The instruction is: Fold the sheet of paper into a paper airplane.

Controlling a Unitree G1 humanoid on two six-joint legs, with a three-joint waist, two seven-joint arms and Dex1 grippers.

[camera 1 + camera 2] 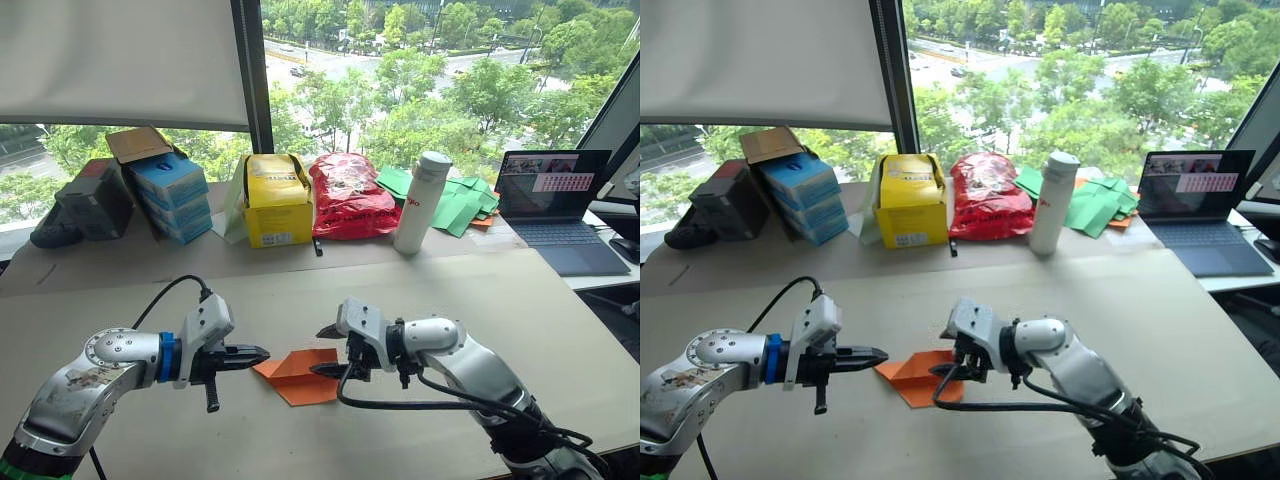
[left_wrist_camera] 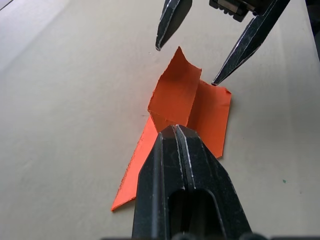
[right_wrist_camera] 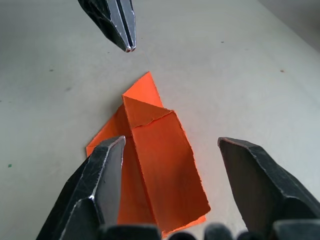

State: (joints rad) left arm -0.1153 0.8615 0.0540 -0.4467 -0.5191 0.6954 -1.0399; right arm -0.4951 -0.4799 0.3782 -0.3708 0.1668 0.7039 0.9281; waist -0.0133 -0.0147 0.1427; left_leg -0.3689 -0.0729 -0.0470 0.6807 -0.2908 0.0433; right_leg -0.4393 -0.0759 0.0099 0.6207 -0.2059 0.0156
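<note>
Between the two grippers on the tan table [image 1: 520, 300] lay the orange sheet of paper [image 1: 298, 375], partly folded, one flap raised; left gripper [image 1: 262, 353] had fingers pressed together, tip just beside the paper's pointed end; right gripper [image 3: 170, 145] was spread wide over its other end, holding nothing.

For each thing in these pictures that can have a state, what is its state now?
sheet of paper: partly folded, pointed, lying on the table, one flap raised.
left gripper: shut, empty, above the paper's point.
right gripper: open, over the paper.
laptop: open, screen lit.
white bottle: upright, capped.
</note>
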